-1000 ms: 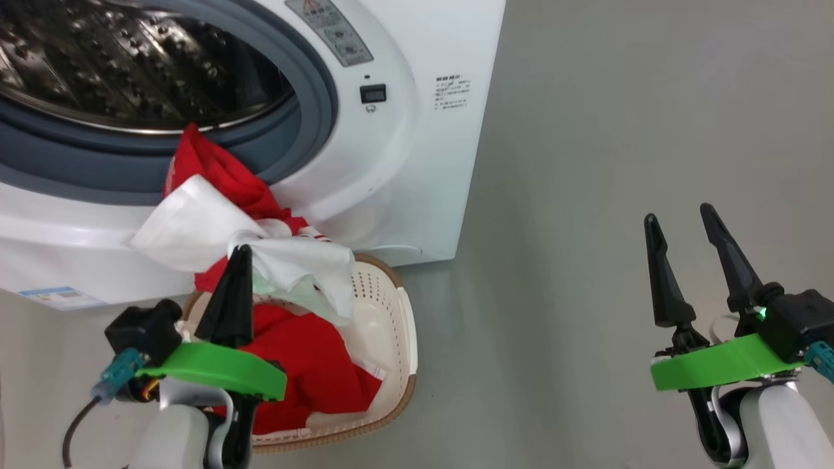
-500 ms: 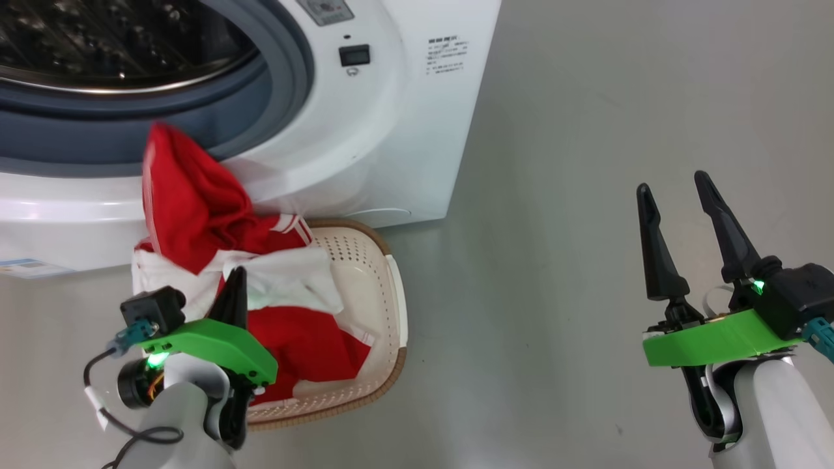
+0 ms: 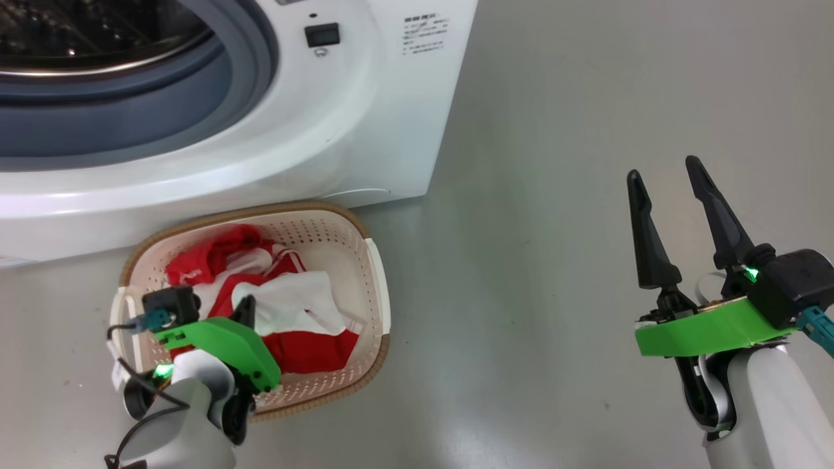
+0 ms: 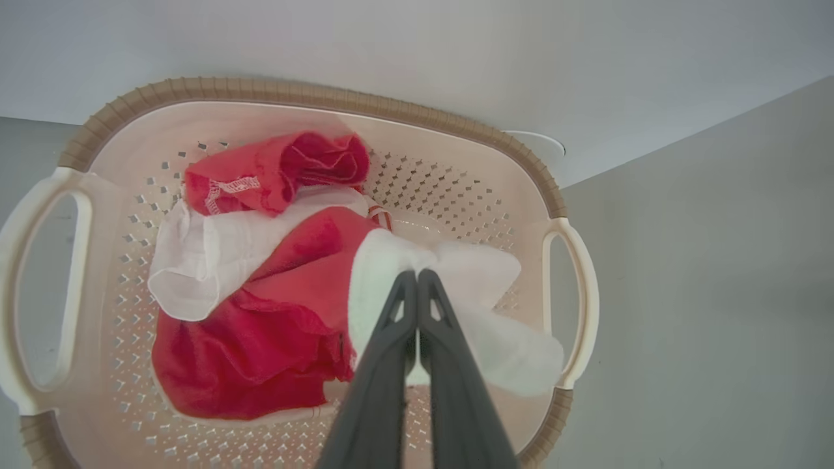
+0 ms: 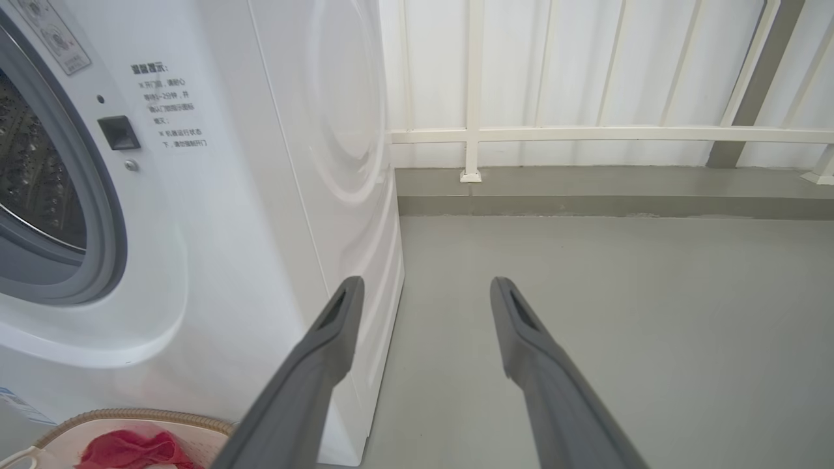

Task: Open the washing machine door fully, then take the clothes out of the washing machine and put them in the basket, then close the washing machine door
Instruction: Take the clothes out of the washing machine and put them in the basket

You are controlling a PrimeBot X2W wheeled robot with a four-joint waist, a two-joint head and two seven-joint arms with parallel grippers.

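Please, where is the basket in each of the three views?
Head view: the basket sits lower left.
Left wrist view: it spans the centre and left.
Right wrist view: its rim peeks in, bottom left corner.
Shared landmark: the washing machine just behind it.

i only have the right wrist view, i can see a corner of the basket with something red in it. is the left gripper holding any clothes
Observer: Yes. In the left wrist view the left gripper is shut on a white piece of the clothes, right over the basket.
Operator: ok, anything hanging out of the machine opening
Observer: No. In the head view nothing hangs from the washing machine's grey rubber ring; the red and white pieces lie in the basket.
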